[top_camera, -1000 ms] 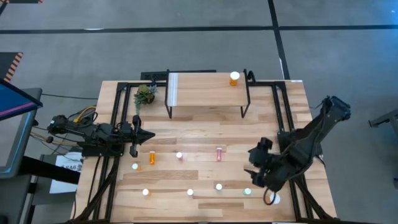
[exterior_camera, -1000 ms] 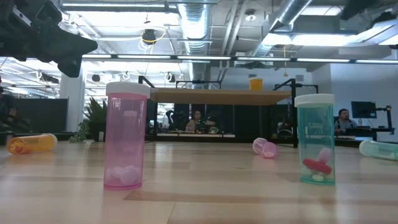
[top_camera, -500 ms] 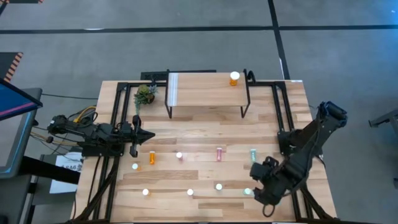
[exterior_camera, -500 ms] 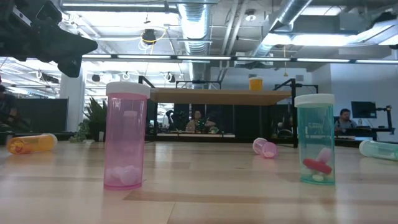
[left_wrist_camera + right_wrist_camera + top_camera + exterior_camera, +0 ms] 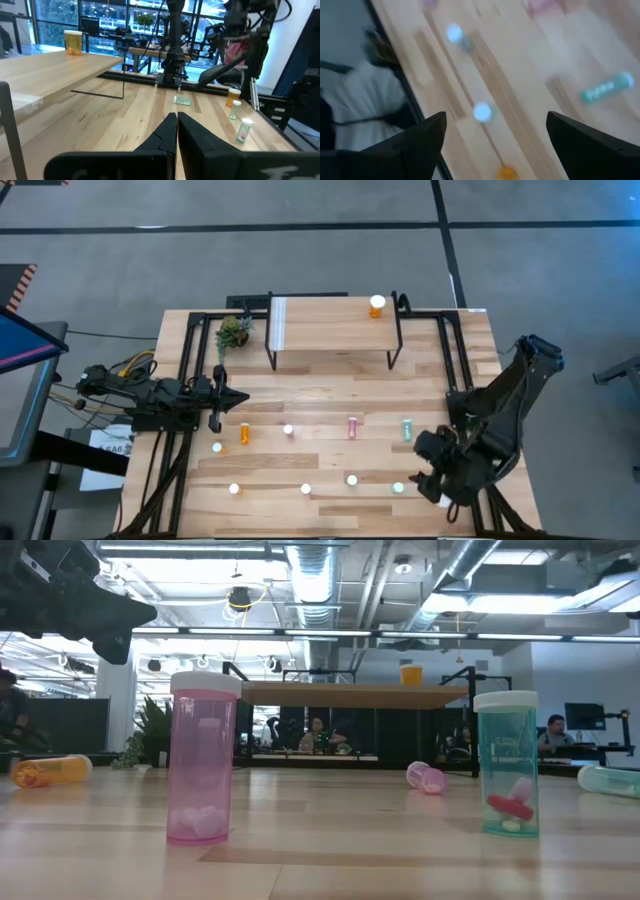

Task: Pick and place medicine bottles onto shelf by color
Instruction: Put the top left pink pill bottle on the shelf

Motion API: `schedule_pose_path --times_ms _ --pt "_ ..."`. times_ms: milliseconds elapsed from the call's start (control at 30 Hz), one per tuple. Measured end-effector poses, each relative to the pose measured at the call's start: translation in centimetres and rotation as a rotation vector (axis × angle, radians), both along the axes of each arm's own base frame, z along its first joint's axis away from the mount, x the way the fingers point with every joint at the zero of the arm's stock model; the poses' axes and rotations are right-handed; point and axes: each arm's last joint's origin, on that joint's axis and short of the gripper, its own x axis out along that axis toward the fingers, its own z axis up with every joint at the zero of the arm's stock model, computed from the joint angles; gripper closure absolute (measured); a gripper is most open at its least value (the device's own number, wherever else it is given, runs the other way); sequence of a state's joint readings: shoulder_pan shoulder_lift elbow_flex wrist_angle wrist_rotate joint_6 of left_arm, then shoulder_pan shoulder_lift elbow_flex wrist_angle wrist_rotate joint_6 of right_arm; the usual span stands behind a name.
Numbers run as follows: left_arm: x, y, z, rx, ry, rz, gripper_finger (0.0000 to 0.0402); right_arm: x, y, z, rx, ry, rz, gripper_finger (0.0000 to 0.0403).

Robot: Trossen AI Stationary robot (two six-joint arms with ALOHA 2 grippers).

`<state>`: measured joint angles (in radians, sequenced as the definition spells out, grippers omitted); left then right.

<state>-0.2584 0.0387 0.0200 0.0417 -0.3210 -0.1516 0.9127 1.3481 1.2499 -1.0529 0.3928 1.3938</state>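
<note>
So one orange bottle (image 5: 377, 305) stands on the shelf (image 5: 330, 323) at upper centre, the rest wait below, and the right gripper (image 5: 492, 135) gapes wide, empty.

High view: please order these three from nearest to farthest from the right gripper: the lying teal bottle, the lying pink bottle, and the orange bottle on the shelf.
Measured from the right gripper, at the table's front right:
1. Lying teal bottle, just behind the gripper, towards the shelf.
2. Lying pink bottle, farther towards the table's middle.
3. Orange bottle, upright on the shelf at the far edge.
</note>
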Motion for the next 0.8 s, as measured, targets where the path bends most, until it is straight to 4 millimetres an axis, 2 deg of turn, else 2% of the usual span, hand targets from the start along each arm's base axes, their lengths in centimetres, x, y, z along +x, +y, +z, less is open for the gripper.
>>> schedule_pose_path --times_ms 100,267,367,467,633,800 --pt "0.0 0.0 0.0 -0.088 -0.009 -0.002 0.0401 -0.4 -1.1 1.6 -0.072 -0.155 0.025 0.0045" --pt "-0.1 0.0 1.0 -0.372 -0.129 -0.024 0.0401 -1.1 -2.1 3.8 -0.272 -0.419 0.054 0.0049" --pt "-0.2 0.1 1.5 -0.394 -0.181 0.003 0.0401 -1.6 -2.3 4.6 -0.424 -0.529 0.037 0.0051" --pt "-0.2 0.2 1.6 -0.402 -0.202 0.032 0.0401 -1.8 -2.3 4.6 -0.514 -0.570 0.021 0.0051" --pt "-0.3 0.6 1.8 -0.569 -0.279 0.132 0.0401 -1.7 -2.0 4.6 -0.501 -0.560 0.087 0.0056" --pt "-1.0 0.8 4.3 -0.527 -0.432 0.125 0.0401 -1.4 -1.6 5.9 -0.500 -0.642 0.142 0.0069"
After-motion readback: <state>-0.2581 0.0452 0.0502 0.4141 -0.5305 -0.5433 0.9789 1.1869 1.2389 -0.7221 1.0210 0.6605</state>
